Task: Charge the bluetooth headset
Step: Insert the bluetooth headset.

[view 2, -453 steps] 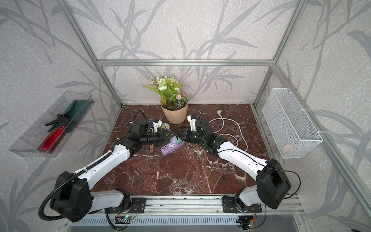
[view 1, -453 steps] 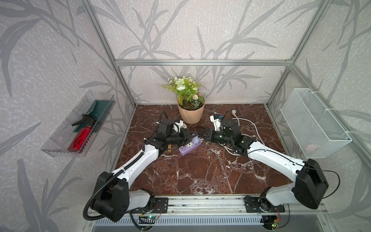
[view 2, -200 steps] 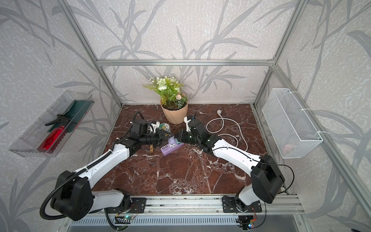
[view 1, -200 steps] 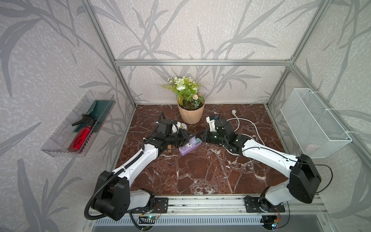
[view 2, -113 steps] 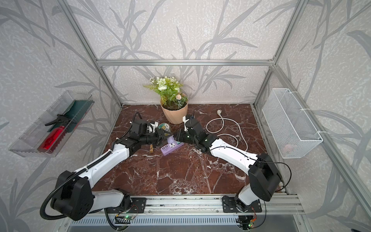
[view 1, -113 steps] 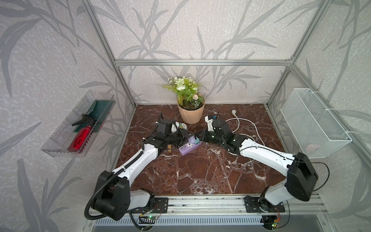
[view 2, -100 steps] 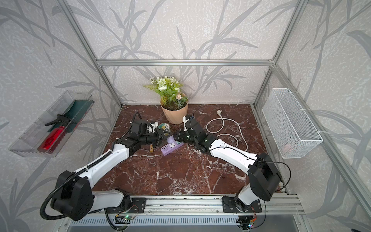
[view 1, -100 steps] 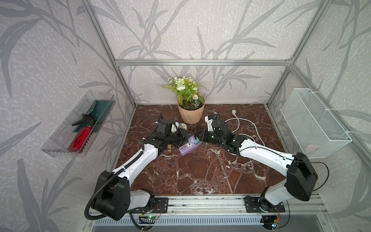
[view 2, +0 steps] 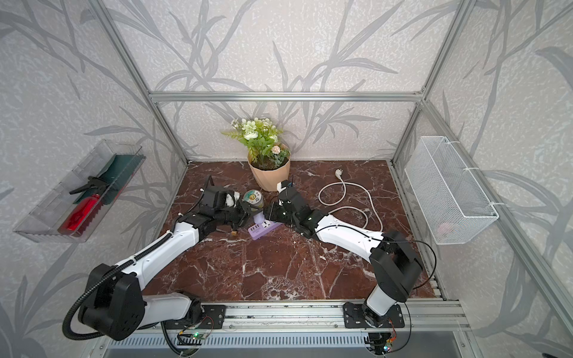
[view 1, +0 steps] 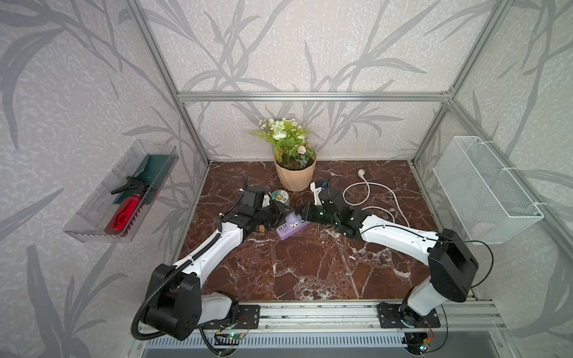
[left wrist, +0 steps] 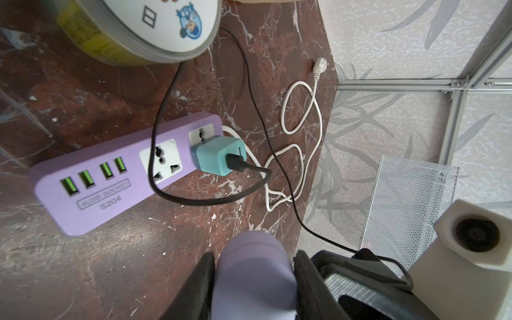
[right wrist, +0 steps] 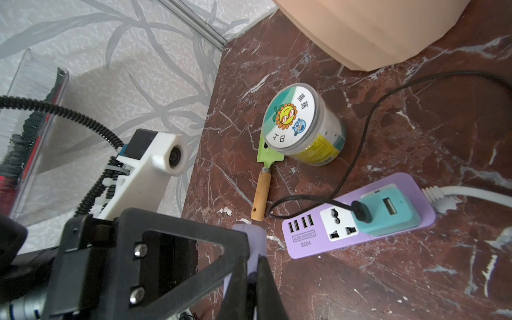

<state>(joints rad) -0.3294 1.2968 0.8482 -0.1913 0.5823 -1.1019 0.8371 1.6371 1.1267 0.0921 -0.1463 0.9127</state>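
The left pincer (left wrist: 253, 257) holds the small, smooth, light purple oval case, the bluetooth headset (left wrist: 255, 279). Its two black fingers (left wrist: 202, 277) press on the sides of the case. The rounded end of the case sticks out past them.

The right pincer (right wrist: 252, 285) comes in from the right and meets the left one tip to tip. Its jaws are squeezed almost together. A thin black cable (left wrist: 255, 168) runs right into them, so it looks pinched there. I cannot see the very tip of the cable.

The case is in the air, well above the dark red marble counter (view 1: 310, 272) and the long purple power strip (left wrist: 130, 149). It does not touch the counter.

The other end of the black cable is pushed into a small teal cube plug (left wrist: 216, 159). The cube sits in the end socket of the strip. A thick white cord (right wrist: 471, 191) comes out of that same end and curls away to the right.

Just past the strip, on the far side, is a round tub with a sunflower sticker on its lid (right wrist: 291, 119). A little green trowel with a wooden handle (right wrist: 263, 188) lies next to it, with its blade against the tub. Farther back stands a peach flower pot (view 1: 294, 176) with green leaves and white flowers.
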